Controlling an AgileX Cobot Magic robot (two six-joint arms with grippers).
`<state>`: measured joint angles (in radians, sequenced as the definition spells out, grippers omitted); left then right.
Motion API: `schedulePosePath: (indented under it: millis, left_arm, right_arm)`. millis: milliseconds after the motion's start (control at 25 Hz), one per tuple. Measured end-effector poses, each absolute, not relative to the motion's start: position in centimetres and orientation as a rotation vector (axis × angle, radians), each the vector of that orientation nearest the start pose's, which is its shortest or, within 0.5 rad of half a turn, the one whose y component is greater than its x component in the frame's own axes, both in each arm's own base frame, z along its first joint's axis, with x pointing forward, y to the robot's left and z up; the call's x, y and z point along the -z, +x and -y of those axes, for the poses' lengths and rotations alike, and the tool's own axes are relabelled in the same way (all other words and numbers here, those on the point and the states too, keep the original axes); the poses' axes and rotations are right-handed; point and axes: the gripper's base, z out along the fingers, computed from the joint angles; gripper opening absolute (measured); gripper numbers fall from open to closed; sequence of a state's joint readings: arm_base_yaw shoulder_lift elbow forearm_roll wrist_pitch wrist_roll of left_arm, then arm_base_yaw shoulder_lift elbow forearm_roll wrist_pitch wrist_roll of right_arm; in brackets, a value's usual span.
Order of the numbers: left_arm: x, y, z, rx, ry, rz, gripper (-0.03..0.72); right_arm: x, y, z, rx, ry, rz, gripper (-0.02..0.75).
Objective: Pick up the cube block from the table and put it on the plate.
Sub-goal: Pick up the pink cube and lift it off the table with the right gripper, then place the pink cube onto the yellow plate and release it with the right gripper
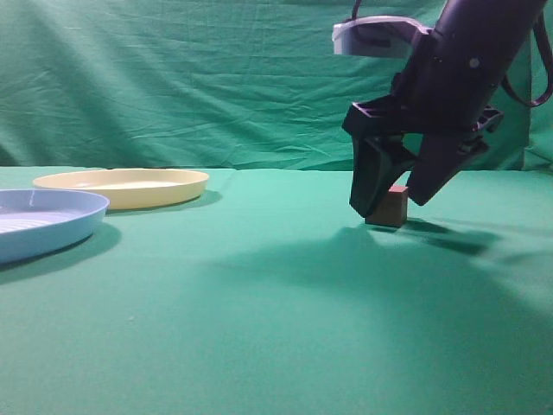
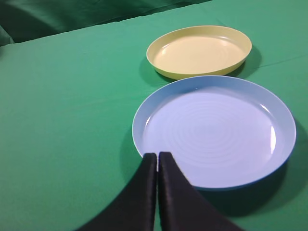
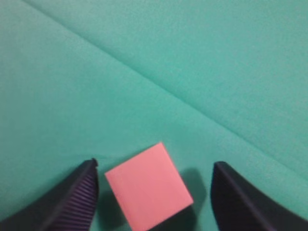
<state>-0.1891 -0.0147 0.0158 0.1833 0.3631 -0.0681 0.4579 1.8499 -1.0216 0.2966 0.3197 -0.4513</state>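
Note:
The cube block (image 1: 390,207) sits on the green table (image 1: 259,294) at the right; it looks dark brown in the exterior view and pink in the right wrist view (image 3: 149,185). My right gripper (image 1: 395,206) is open, lowered over the block with one finger on each side (image 3: 153,166), and gaps show between fingers and block. The pale yellow plate (image 1: 121,187) lies far left at the back; it also shows in the left wrist view (image 2: 199,51). My left gripper (image 2: 158,155) is shut and empty, held above the table short of the blue plate.
A light blue plate (image 1: 39,223) lies at the left edge in front of the yellow one; in the left wrist view (image 2: 214,132) it is nearest my fingers. A wrinkled green backdrop (image 1: 173,86) closes off the rear.

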Motion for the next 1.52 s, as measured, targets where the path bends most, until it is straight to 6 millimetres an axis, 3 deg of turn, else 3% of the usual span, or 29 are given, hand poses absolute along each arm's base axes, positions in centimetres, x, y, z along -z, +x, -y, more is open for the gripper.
schedulePosePath:
  millis: [120, 160, 320, 440, 640, 760, 840, 1040, 1120, 1320, 1520]
  left_arm:
    - [-17.6, 5.3, 0.4, 0.000, 0.224, -1.828, 0.000]
    - [-17.6, 5.3, 0.4, 0.000, 0.224, -1.828, 0.000]
    - [-17.6, 5.3, 0.4, 0.000, 0.224, -1.828, 0.000]
    - [-17.6, 5.3, 0.4, 0.000, 0.224, -1.828, 0.000]
    - [-17.6, 5.3, 0.4, 0.000, 0.224, -1.828, 0.000]
    - [-17.6, 5.3, 0.4, 0.000, 0.224, -1.828, 0.000]
    - [-17.6, 5.3, 0.4, 0.000, 0.224, -1.828, 0.000]
    - [-17.6, 5.3, 0.4, 0.000, 0.224, -1.828, 0.000]
    - [-17.6, 5.3, 0.4, 0.000, 0.224, -1.828, 0.000]
    - [-17.6, 5.3, 0.4, 0.000, 0.224, -1.828, 0.000]
    - [-17.6, 5.3, 0.4, 0.000, 0.224, -1.828, 0.000]
  right_arm:
    - [-14.9, 32.3, -16.9, -0.220, -0.840, -2.491, 0.304]
    - [-14.8, 32.4, -16.9, -0.219, -0.840, -2.490, 0.285]
    - [-15.5, 33.1, -17.4, -0.233, -0.852, -2.489, 0.300]
    - [-18.1, 34.7, -18.5, -0.256, -0.856, -2.424, 0.300]
    - [-23.9, 37.3, -23.6, -0.337, -0.872, -2.200, 0.300]
    - [-24.6, 38.4, -27.9, -0.382, -0.937, -2.118, 0.300]
    - [-23.7, 39.2, -30.8, -0.408, -0.973, -2.085, 0.300]
    - [-19.3, 40.0, -36.4, -0.441, -1.067, -2.051, 0.300]
    - [-17.6, 40.0, -37.8, -0.447, -1.084, -2.045, 0.300]
    - [-15.1, 40.7, -38.5, -0.435, -1.053, -2.021, 0.300]
    - [-15.1, 40.7, -38.6, -0.437, -1.061, -2.028, 0.605]
